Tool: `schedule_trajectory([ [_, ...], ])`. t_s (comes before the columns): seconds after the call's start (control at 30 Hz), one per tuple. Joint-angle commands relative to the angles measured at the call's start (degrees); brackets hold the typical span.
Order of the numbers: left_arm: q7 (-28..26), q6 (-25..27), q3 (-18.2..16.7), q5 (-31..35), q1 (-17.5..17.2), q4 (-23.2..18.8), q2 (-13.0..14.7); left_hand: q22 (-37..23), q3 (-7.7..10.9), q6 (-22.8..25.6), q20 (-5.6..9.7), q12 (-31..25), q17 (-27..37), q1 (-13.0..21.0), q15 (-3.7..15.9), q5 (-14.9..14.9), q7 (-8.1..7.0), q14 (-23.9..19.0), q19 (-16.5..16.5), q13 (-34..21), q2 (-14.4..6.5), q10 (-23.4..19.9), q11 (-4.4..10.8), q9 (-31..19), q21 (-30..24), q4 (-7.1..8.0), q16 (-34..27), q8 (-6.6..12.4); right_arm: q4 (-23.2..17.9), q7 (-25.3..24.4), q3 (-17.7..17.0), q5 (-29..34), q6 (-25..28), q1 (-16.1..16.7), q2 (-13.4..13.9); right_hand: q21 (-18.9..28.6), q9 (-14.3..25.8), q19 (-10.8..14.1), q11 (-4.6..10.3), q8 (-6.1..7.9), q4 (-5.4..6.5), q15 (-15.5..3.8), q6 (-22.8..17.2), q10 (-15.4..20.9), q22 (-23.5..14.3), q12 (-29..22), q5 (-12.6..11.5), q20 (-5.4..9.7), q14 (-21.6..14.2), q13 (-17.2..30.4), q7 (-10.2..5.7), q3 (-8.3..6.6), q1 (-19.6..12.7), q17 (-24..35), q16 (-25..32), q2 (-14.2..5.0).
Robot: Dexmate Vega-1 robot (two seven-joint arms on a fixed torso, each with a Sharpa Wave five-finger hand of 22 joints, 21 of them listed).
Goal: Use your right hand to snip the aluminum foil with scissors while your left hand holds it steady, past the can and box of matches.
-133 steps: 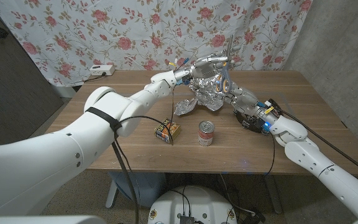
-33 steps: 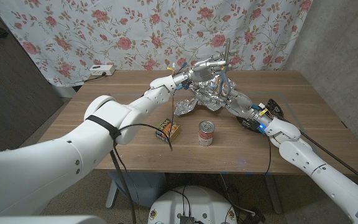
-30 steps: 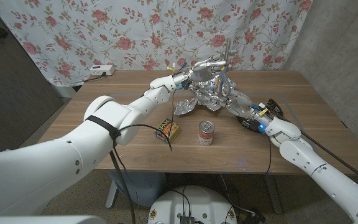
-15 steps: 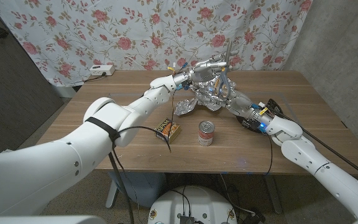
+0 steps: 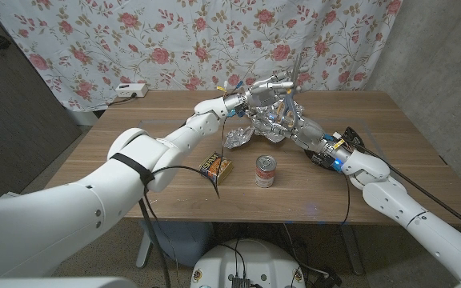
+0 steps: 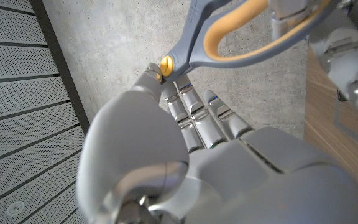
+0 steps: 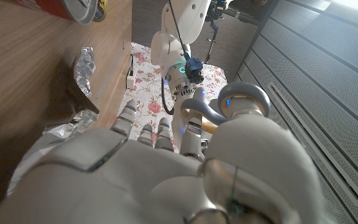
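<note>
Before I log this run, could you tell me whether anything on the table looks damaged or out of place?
The aluminum foil is badly crumpled, a ragged piece trailing towards the box of matches. The can stands upright; nothing looks spilled.

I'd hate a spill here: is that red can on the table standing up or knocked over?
Upright. In the head view the can stands on its base on the table, its round top facing up, beside the box of matches.
</note>
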State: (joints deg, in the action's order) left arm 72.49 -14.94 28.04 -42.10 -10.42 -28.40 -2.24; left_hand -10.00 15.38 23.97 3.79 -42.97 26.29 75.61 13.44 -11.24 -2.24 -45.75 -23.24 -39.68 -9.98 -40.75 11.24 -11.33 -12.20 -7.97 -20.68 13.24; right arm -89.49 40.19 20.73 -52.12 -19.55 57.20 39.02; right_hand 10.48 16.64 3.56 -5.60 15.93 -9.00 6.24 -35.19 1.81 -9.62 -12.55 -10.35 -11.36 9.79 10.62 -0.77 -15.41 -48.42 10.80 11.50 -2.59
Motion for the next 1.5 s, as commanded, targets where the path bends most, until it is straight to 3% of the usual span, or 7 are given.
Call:
schedule_trajectory([
  [0.03,-1.19,0.91,0.61,-0.51,-1.55,-2.79,0.96,-0.29,-0.22,1.18,0.04,-0.32,0.14,0.61,0.44,-0.32,0.63,-0.24,-0.37,-0.04,0.22,-0.22,0.12,-0.21,-0.05,0.22,0.19,-0.18,0.39,1.05,0.24,-1.51,0.39,-0.01,-0.37,0.17,-0.07,0.00,-0.58,-0.68,0.54,0.60,0.96,-0.14,0.05,0.03,0.25,-0.65,0.45,0.26,1.31,0.61,0.37,0.22,0.44,0.89],
  [0.17,-1.53,0.86,0.70,-0.72,-1.84,-3.31,1.21,-0.29,-0.30,1.57,-0.02,-0.36,0.12,0.62,0.44,-0.33,0.32,-0.25,-0.35,-0.08,0.27,-0.33,0.13,-0.22,-0.04,0.21,0.23,-0.09,0.53,2.35,0.50,-1.82,0.87,-0.34,-0.17,-0.03,-0.50,-0.57,-1.22,-1.76,0.95,1.71,2.51,-0.83,0.02,0.52,0.34,-0.76,0.91,0.28,1.70,1.24,1.23,0.27,0.21,1.38],
  [0.33,-1.97,0.64,1.23,-0.39,-1.61,-3.03,1.29,-0.29,-0.36,2.04,0.04,-0.31,0.10,0.64,0.44,-0.35,0.13,-0.26,-0.37,-0.04,0.26,-0.38,0.14,-0.23,-0.03,0.21,0.27,0.01,0.32,2.52,0.55,-1.33,0.80,-0.37,0.14,-0.10,-1.06,-1.14,-2.37,-2.58,1.30,5.49,3.14,-0.85,0.04,0.73,0.31,-0.66,-0.22,0.31,2.18,1.69,1.92,0.26,0.53,1.46],
  [0.53,-1.93,0.00,1.80,0.08,-1.32,-2.88,1.39,-0.31,-0.52,3.53,0.05,-0.17,0.05,0.72,0.44,-0.37,-0.36,-0.25,-0.34,0.07,0.23,-0.50,0.16,-0.27,-0.01,0.23,0.40,0.32,-0.20,1.63,0.53,-1.07,1.40,-0.11,0.61,-0.24,-1.24,-2.13,-4.77,-2.78,1.11,5.10,3.08,0.30,0.00,0.49,0.10,-0.79,0.10,0.28,2.19,1.48,1.59,0.21,0.26,1.02],
  [0.77,-1.95,-0.24,1.99,0.12,-1.29,-2.43,1.18,-0.31,-0.61,4.09,0.05,-0.16,0.03,0.72,0.44,-0.38,-0.38,-0.27,-0.35,0.03,0.25,-0.51,0.13,-0.29,-0.01,0.24,0.44,0.43,-0.28,1.22,0.63,-0.61,1.58,-0.18,0.90,-0.13,-1.13,-2.36,-4.43,-2.44,0.66,4.82,2.25,0.72,-0.02,0.54,-0.24,-0.73,-0.14,0.25,2.23,0.85,0.48,0.17,0.26,0.24],
  [1.03,-2.07,-0.74,2.04,0.28,-1.14,-1.65,1.03,-0.31,-0.65,4.19,0.07,-0.09,0.02,0.75,0.44,-0.39,-0.37,-0.30,-0.37,0.09,0.20,-0.50,0.17,-0.31,-0.01,0.25,0.46,0.38,0.66,3.37,0.88,-1.25,1.53,-0.97,0.62,-0.13,-1.18,-2.80,-4.58,-3.04,1.14,5.19,3.50,0.13,-0.05,0.94,0.22,-0.88,0.25,0.25,2.80,1.93,2.03,0.22,0.06,1.50],
  [1.5,-1.47,-1.60,1.54,0.52,-0.03,1.67,-0.07,-0.32,-0.80,4.72,0.12,-0.07,0.01,0.78,0.44,-0.40,-0.71,-0.36,-0.49,0.06,0.23,-0.57,0.15,-0.33,-0.05,0.26,0.50,0.38,1.47,5.06,1.32,-1.59,1.71,-1.82,-0.04,-0.10,-0.96,-3.58,-3.91,-3.02,1.19,4.79,3.46,0.77,-0.05,0.87,0.08,-0.79,0.17,0.24,-0.35,1.76,2.07,0.20,0.05,0.71],
])
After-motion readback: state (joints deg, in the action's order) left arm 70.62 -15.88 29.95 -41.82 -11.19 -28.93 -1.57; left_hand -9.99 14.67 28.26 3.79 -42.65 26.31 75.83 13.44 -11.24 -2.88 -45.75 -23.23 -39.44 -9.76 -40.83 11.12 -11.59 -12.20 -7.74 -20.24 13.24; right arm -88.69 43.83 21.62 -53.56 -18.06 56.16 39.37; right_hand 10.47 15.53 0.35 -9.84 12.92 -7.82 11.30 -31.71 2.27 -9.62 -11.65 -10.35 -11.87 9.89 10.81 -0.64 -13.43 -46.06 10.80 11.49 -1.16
